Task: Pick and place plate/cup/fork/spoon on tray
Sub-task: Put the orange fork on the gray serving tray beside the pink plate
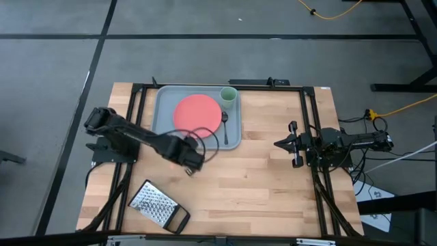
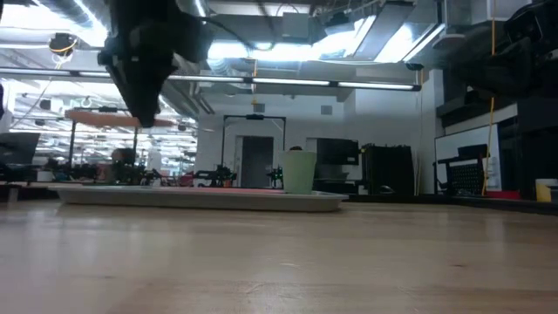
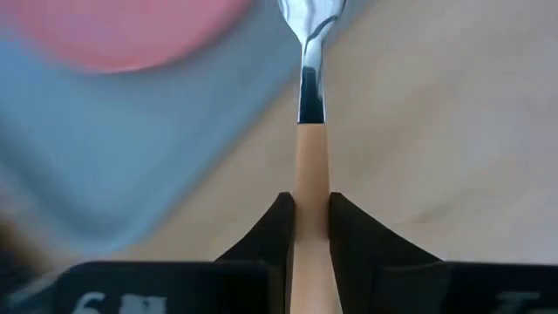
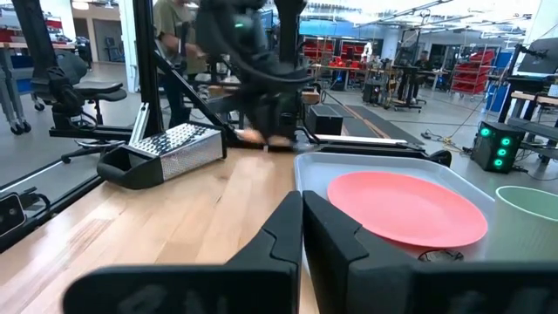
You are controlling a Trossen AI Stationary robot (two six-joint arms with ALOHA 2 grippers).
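— Three pieces sit on the tray [image 1: 162,119] already: the plate [image 1: 197,113] in the middle, the cup [image 1: 228,96] at a far corner, the spoon [image 1: 224,126] beside the plate. What about the fork?

— Left gripper [image 3: 306,209] has it, jaws pinched narrow on the orange handle of the fork [image 3: 310,105], tines pointing out ahead, near the tray's near edge.

— And the right gripper [image 4: 302,214]?

— Parked at the table's right side, fingers closed on nothing.

— How should the fork go down?

— I'd clear the rim, find bare tray beside the plate, lower it flat, then release. Dropping it early risks it bouncing onto the wood.
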